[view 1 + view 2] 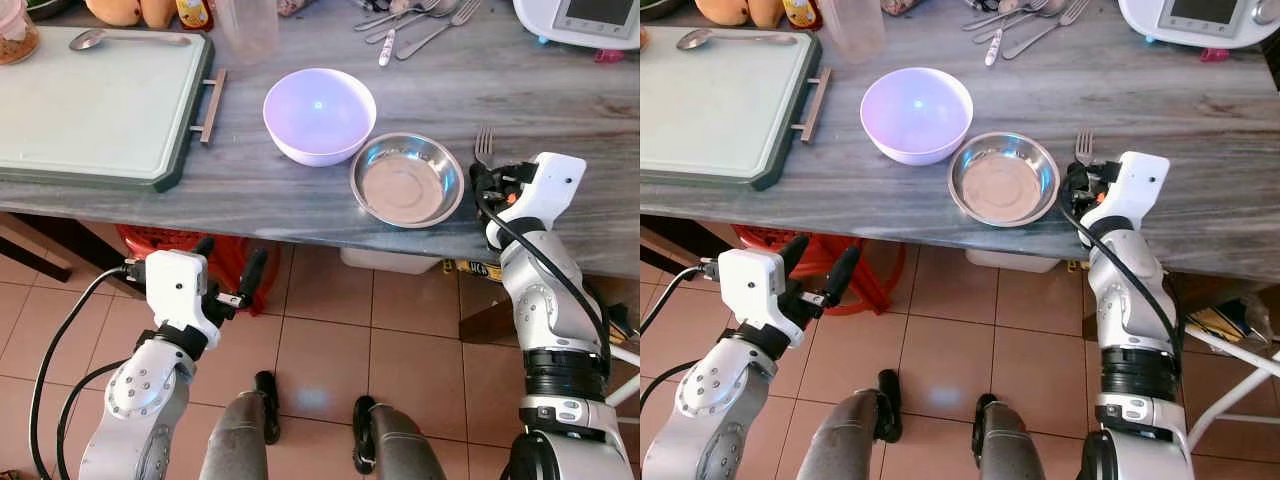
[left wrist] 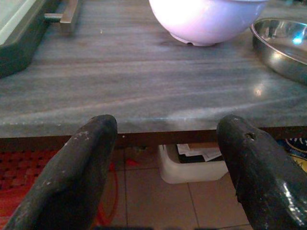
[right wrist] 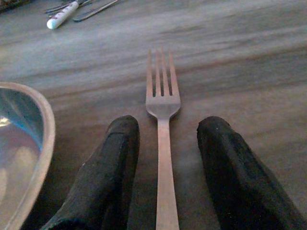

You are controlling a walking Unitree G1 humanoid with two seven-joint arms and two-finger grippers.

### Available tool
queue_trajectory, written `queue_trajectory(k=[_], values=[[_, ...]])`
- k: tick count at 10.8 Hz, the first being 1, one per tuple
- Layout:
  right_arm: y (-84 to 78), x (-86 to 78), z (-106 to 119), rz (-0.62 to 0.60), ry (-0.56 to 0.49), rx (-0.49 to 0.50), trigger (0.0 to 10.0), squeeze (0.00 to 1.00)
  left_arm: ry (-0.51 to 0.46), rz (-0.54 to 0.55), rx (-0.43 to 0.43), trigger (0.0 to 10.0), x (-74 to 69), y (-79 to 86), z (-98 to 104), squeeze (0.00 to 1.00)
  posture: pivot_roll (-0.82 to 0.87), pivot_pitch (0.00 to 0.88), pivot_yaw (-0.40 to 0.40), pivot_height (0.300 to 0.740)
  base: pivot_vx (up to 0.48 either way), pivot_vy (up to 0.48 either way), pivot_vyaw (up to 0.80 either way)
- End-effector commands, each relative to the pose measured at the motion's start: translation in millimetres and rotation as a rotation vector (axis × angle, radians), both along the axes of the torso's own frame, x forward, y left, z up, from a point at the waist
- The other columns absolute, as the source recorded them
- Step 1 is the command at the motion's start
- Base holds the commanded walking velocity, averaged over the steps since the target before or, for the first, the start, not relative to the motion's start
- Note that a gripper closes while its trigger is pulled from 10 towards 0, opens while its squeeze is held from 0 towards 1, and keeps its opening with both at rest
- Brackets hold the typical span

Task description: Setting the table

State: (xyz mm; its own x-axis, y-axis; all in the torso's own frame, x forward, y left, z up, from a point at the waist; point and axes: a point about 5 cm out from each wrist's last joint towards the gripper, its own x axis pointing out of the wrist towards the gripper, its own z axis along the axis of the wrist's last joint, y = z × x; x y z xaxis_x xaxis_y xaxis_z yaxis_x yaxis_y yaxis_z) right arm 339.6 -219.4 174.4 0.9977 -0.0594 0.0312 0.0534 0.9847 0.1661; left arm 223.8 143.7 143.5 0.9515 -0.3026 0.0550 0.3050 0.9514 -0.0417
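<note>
Step in hand: laying the fork (image 3: 162, 103) beside the steel dish (image 1: 407, 181); it lies flat on the grey worktop (image 1: 300, 200), tines pointing away from the robot, just to the dish's right and near the front edge.
Right tool: the right tool (image 3: 165, 163) sits low over the worktop with its two black fingers (image 3: 112, 158) apart, one each side of the fork's handle; there is a gap on both sides, so the fork looks released, not gripped. Whether the fingertips rest on the worktop I cannot quite tell in the dim wrist view.
Left tool: the left tool (image 1: 228, 275) is held just in front of the worktop's front edge, about level with the top, over the tiled floor, fingers spread wide and holding nothing.
Place setting so far: white bowl (image 1: 319, 114) behind and to the left of the steel dish, the two close together; fork on the right.
Spare cutlery: a loose bunch of cutlery (image 1: 415, 22) lies at the far side of the worktop, and a spoon (image 1: 128, 39) rests on the pale cutting board (image 1: 90, 100) to the left.
Next move, as a judgement: draw the right tool straight back off the handle without nudging the fork askew, then reach for another piece.
</note>
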Motion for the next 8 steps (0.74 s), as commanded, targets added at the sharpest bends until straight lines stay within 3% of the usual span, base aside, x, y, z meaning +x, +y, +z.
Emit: queue_trajectory(k=[1, 8], values=[[-6.2, -6.3, -30, -0.035, 0.118, 0.035, 10.0, 1.00, 0.021, 0.002, 0.010, 10.0, -1.8, -1.0, -4, 0.00, 0.03, 0.339, 0.026, 0.740, 0.000, 0.000, 0.00], [3.1, 1.9, 2, -0.024, -0.114, 0.039, 10.0, 1.00, 0.007, 0.012, 0.006, 10.0, 1.6, -1.7, -4, 0.00, 0.03, 0.321, 0.029, 0.740, 0.000, 0.000, 0.00]])
